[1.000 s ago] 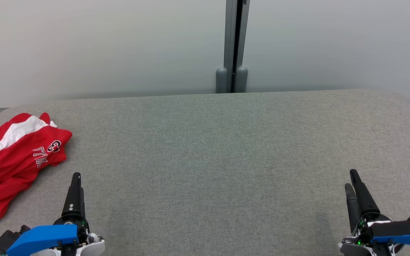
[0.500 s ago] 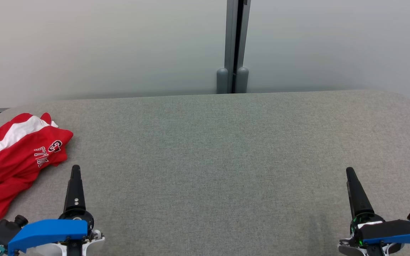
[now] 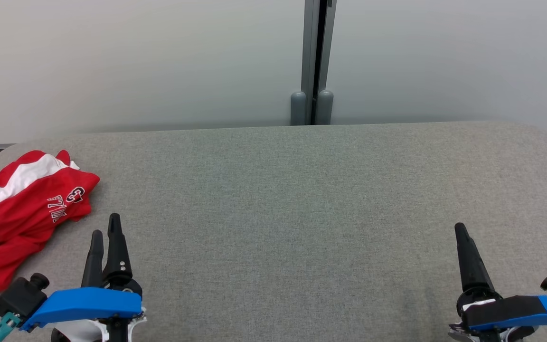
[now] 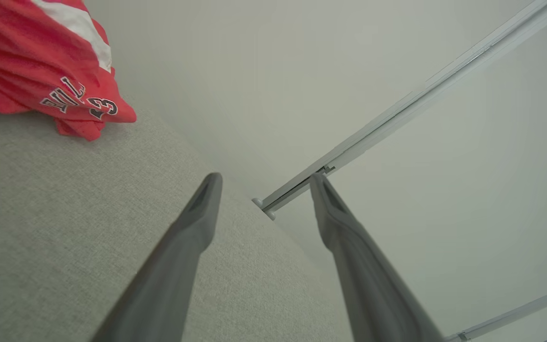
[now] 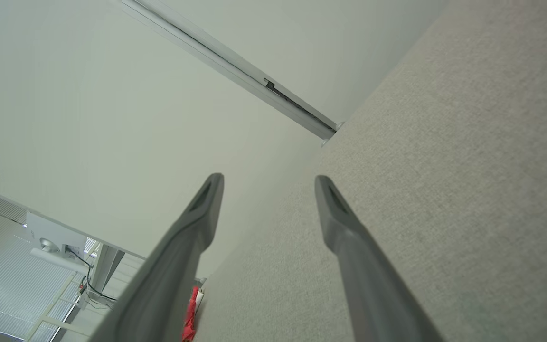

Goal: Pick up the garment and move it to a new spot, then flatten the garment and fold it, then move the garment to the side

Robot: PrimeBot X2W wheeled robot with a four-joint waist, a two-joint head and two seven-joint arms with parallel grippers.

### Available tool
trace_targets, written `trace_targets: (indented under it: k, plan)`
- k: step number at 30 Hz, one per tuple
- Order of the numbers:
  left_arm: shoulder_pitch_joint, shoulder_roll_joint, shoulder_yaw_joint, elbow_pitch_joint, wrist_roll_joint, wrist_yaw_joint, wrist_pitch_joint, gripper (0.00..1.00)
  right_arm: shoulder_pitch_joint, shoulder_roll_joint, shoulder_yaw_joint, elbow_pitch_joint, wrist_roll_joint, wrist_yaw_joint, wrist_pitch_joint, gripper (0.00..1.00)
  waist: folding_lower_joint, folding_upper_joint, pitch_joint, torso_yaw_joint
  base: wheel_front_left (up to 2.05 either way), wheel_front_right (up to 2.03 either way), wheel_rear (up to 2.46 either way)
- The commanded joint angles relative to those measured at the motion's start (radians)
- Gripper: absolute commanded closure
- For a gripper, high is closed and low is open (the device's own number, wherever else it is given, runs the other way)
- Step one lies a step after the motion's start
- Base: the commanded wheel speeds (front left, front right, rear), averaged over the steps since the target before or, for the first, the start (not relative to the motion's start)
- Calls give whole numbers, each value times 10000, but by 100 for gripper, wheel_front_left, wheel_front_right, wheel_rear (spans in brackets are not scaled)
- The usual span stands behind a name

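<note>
The garment is a crumpled red jersey with a white stripe and dark lettering, lying at the far left end of the grey table. The left wrist view shows it as garment at the top left. My left gripper hovers well above the table at the lower left, just right of the garment and apart from it; its jaws stand open and empty, seen as left gripper. My right gripper is at the lower right, far from the garment, open and empty as right gripper shows. A red sliver of garment appears far off.
A pale wall with a grey vertical post stands just behind the table's far edge. The table's corners are rounded, and the garment reaches its left edge. Wide bare grey cloth lies between the two grippers.
My left gripper has turned so both fingers show, and its tips have shifted slightly up and right. The right gripper drifted a little left. The garment lies as before.
</note>
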Motion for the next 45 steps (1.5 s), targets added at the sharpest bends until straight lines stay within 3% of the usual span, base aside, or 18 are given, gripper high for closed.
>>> trace_targets:
  k: [1,18,45]
  plan:
    - [-104,85,-16,-177,362,18,-81,0,-69,-71,39,-184,-273,15,-86,0,0,0,3,3,0,0,0]
    - [-31,164,-347,54,3537,199,-579,0,25,-87,209,-307,-2629,19,-594,0,0,0,-12,6,0,0,0]
    - [-253,422,-877,887,6488,382,-1258,0,132,-110,508,-6,-5761,25,-1263,0,0,0,-34,94,0,0,0]
